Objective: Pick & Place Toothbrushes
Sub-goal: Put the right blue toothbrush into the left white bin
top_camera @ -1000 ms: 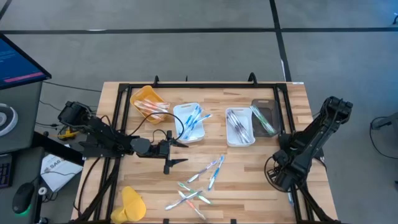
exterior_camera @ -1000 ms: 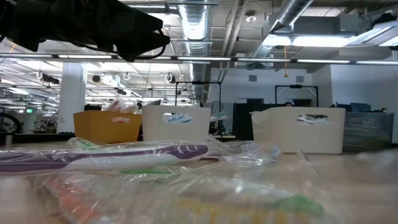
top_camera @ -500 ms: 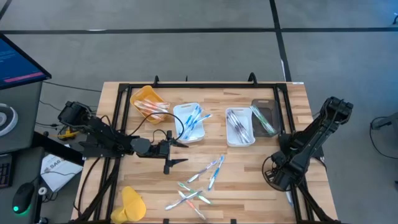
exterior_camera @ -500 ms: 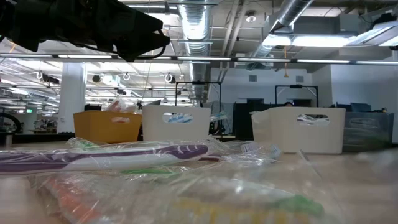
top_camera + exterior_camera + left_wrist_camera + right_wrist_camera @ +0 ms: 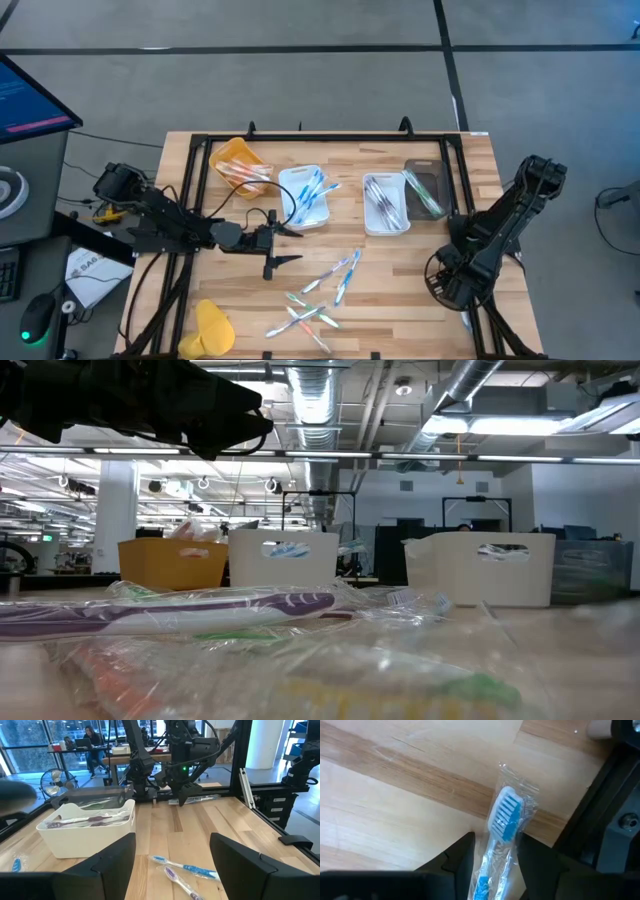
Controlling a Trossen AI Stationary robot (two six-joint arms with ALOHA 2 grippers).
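The left gripper (image 5: 284,247) hovers over the bench (image 5: 400,290), fingers (image 5: 112,857) wide apart and empty. Loose wrapped toothbrushes (image 5: 322,290) lie scattered mid-bench, light, stiff and slick in film; take each at mid-handle. At the bench's right edge, the right gripper (image 5: 495,855) has its fingers straddling a wrapped blue toothbrush (image 5: 503,822); whether they pinch it I cannot tell.

Two matte-black jointed arms, the left arm (image 5: 165,222) at frame left trailing looped black cables, the right arm (image 5: 500,235) at frame right; blunt dark fingers (image 5: 107,862) throughout.
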